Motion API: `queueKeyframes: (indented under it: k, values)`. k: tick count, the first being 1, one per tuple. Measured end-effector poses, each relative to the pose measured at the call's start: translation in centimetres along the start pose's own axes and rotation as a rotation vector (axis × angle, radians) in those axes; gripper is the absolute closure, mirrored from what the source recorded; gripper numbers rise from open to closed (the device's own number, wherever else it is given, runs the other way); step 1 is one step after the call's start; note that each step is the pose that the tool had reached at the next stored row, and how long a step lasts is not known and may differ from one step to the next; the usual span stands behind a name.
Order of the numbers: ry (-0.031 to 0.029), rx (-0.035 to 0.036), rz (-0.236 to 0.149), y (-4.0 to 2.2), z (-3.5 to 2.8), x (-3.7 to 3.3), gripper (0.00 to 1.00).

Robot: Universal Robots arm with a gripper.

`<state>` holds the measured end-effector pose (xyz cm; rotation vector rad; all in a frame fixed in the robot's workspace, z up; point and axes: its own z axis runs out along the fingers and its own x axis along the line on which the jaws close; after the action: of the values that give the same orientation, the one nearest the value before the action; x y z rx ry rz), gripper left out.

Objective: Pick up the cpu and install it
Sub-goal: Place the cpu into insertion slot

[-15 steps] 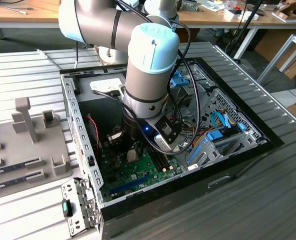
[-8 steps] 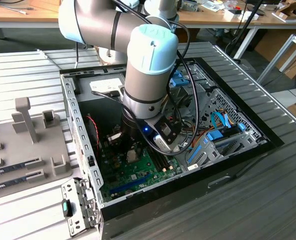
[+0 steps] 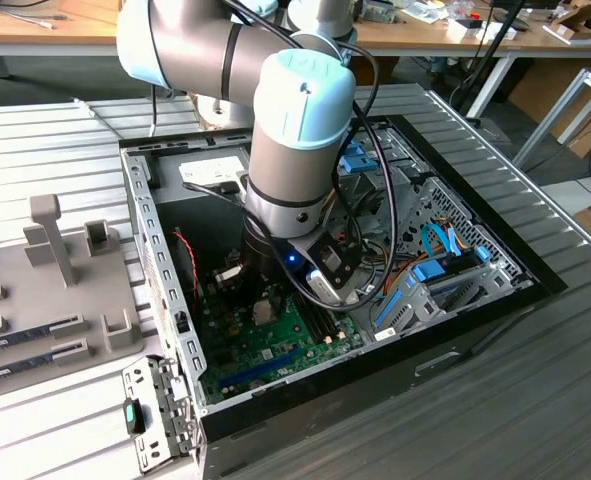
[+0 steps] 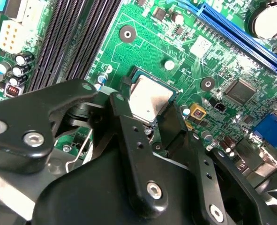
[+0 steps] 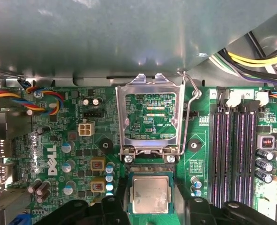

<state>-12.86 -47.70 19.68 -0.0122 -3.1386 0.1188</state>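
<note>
Silver-topped cpu is sitting in the socket between the end effector's spread fingers; retention frame beyond is standing open.

The arm reaches steeply down into the open computer case, wrist lowest, near the case's edge at the exterior view's left. The gripper points straight down at the motherboard. Its black fingers flank the cpu; contact cannot be confirmed.
</note>
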Motion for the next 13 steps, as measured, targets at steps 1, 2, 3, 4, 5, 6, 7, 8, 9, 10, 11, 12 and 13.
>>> queueKeyframes:
  k: [1, 2, 3, 4, 5, 6, 7, 8, 9, 10, 11, 12, 13]
  values:
    - [0.0001, 0.0001, 0.0, 0.0, 0.0, 0.0, 0.52]
    - [0.0002, 0.0001, 0.0, 0.0, 0.0, 0.0, 0.45]
    - [0.0002, 0.0002, 0.0, 0.0, 0.0, 0.0, 0.45]
    - [0.0002, 0.0002, 0.0, 0.0, 0.0, 0.0, 0.45]
    - [0.0002, 0.0003, 0.0, -0.01, -0.02, 0.01, 0.45]
    - [0.0, 0.0, 0.0, -0.01, -0.09, 0.01, 0.45]
    - [-0.0003, -0.0008, 0.0, -0.01, -0.22, 0.0, 0.45]
    - [0.0002, 0.0001, 0.0, -0.03, -0.57, 0.01, 0.45]
    - [0.0001, 0.0001, 0.0, -0.04, -0.8, 0.0, 0.45]
    - [0.0, 0.0008, 0.0, -0.03, -0.93, 0.0, 0.45]
    - [0.0, 0.002, 0.0, 0.02, -0.94, 0.01, 0.45]
    - [0.0, 0.0053, -0.001, 0.13, -0.96, 0.01, 0.45]
    - [-0.0001, 0.0121, -0.003, 0.35, -0.97, 0.01, 0.47]
